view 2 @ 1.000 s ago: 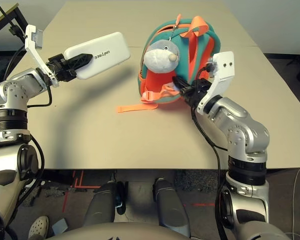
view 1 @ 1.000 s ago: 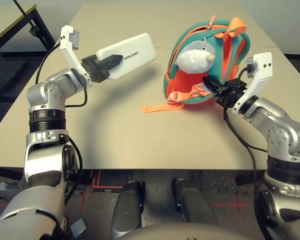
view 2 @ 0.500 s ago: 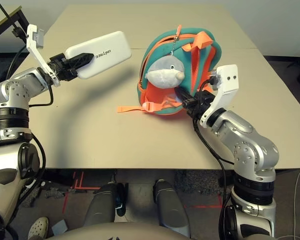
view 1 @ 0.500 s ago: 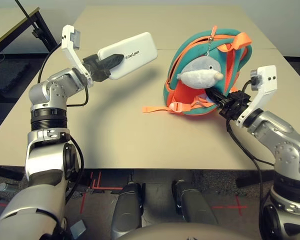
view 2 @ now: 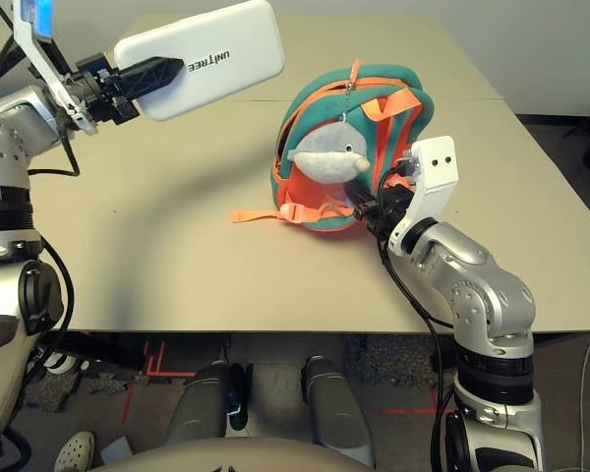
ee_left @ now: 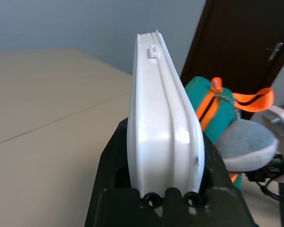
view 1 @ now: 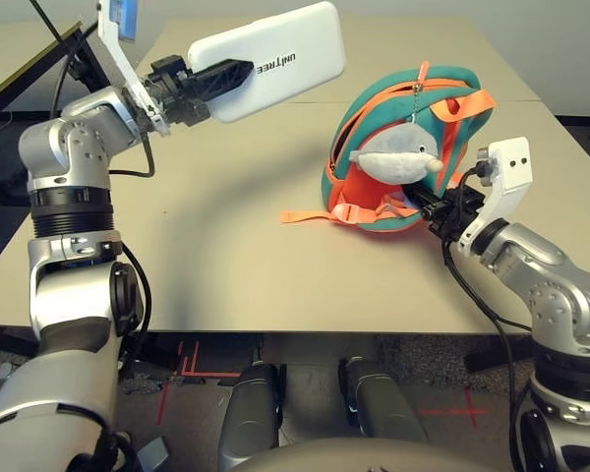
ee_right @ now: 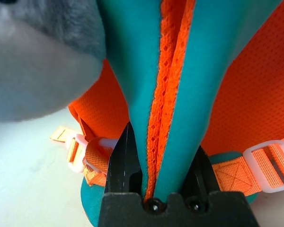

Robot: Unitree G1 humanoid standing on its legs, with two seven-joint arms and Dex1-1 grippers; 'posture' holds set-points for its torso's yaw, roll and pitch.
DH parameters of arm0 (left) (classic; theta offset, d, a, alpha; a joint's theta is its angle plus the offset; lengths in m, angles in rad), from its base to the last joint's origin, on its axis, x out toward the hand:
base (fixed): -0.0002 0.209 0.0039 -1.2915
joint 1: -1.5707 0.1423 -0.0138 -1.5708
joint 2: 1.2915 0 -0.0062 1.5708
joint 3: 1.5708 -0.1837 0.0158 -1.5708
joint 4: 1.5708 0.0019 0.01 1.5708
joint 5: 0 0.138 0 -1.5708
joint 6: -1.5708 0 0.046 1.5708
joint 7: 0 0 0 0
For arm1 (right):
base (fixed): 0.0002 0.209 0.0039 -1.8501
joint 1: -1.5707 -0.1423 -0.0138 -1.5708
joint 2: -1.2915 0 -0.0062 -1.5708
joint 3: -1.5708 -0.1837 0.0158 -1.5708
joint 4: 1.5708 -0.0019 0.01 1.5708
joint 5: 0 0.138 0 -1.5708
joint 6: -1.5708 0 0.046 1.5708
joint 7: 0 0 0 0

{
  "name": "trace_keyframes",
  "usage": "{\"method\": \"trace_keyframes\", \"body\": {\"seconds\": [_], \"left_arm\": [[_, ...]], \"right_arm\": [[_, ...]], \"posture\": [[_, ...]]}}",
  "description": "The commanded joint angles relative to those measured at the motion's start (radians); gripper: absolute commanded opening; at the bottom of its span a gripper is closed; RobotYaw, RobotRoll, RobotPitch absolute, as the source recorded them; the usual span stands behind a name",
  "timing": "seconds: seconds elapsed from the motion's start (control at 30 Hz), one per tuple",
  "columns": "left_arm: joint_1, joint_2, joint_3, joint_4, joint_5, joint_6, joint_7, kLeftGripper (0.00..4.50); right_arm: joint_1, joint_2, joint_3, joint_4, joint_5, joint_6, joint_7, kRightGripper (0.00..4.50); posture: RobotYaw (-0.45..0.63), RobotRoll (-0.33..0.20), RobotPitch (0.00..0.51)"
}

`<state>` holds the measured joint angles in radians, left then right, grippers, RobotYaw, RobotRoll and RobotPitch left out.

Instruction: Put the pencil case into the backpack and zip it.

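Pencil case (view 1: pixel 290 67), clamped in my left gripper (view 1: pixel 221 84); backpack (view 1: pixel 462 133) edge, apparently, pinched in my right gripper (view 1: pixel 423 197). Pulling there risked tipping the bag.

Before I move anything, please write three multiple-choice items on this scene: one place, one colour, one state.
1. Where is the pencil case?
A) inside the backpack
B) flat on the table
C) held above the table

2. What colour is the backpack's main cloth?
A) purple
B) teal
C) yellow

3. What is the state of the right tool?
A) wide open, holding nothing
B) closed on the pencil case
C) closed on the backpack's edge

1: C, the left tool has it between its fingers, over the table.
2: B, teal cloth runs along both sides of the orange zip.
3: C, the folded teal edge sits between its two black fingers.
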<state>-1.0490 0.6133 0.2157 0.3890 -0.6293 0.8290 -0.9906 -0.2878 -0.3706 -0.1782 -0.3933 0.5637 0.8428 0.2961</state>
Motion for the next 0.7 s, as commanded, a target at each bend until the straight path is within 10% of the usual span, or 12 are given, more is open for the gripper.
{"method": "trace_keyframes", "body": {"seconds": [0.03, 0.7], "left_arm": [[-0.032, 0.015, -0.005, -0.064, -0.044, 0.029, -0.053, 1.19], [-0.039, 0.018, -0.174, -0.003, 0.082, -0.098, -0.190, 1.19]], "right_arm": [[0.005, -0.009, 0.020, 0.028, -0.013, 0.010, 0.005, 0.52], [-0.051, -0.007, 0.022, 0.061, -0.014, 0.008, 0.005, 0.52]], "posture": [[-0.18, 0.000, 0.106], [-0.20, 0.000, 0.118]]}}
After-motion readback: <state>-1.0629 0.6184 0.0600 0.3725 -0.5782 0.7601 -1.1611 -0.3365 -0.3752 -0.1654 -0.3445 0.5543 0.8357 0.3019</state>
